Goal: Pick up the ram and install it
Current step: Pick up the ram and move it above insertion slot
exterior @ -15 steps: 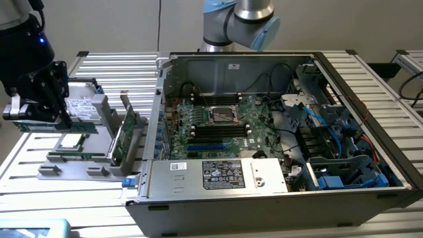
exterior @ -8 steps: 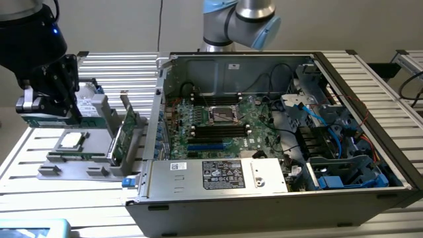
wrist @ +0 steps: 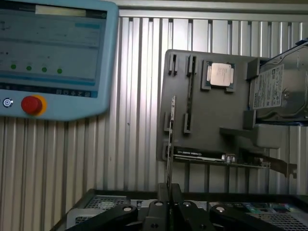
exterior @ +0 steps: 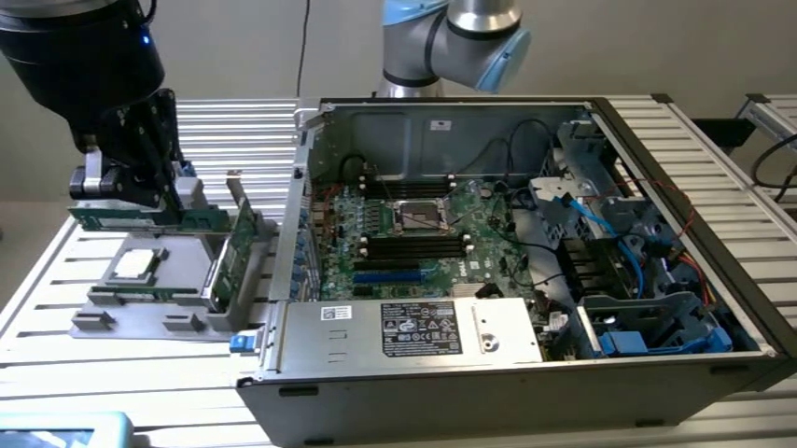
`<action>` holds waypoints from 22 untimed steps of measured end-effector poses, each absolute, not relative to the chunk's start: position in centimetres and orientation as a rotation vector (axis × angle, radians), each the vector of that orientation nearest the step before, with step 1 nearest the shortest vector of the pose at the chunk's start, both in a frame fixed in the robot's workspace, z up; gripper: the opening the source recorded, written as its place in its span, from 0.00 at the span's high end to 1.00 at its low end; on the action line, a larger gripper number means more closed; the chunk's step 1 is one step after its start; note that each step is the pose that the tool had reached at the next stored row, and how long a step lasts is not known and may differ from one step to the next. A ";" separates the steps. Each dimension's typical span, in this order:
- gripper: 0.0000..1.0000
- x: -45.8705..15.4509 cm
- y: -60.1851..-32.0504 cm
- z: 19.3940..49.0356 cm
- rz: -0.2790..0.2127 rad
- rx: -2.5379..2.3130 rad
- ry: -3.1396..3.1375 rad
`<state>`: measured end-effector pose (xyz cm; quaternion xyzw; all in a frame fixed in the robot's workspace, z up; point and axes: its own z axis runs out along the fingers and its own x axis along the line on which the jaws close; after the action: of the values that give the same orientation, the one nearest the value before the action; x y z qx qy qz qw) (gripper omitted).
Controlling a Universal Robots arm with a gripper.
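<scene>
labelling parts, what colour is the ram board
Green with dark chips: the ram, best in the exterior view.

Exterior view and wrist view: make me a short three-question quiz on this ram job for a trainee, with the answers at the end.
1. True or false: the gripper is open and empty.
2. What lies on the grey holder? A) a processor B) a mug C) a screwdriver
3. In the exterior view, on which side of the computer case is the gripper?
Key: 1 false, it is shut on the ram. 2 A. 3 the exterior view's left.
</scene>
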<state>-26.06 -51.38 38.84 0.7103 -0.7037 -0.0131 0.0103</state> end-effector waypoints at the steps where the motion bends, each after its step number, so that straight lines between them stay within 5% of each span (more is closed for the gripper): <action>1: 0.86 -25.6 -51.4 38.9 -0.041 2.217 -2.196; 22: 0.86 -16.3 -51.4 39.4 -0.043 2.241 -2.172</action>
<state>-16.27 -51.38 39.42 0.7181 -0.6958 -0.0138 0.0103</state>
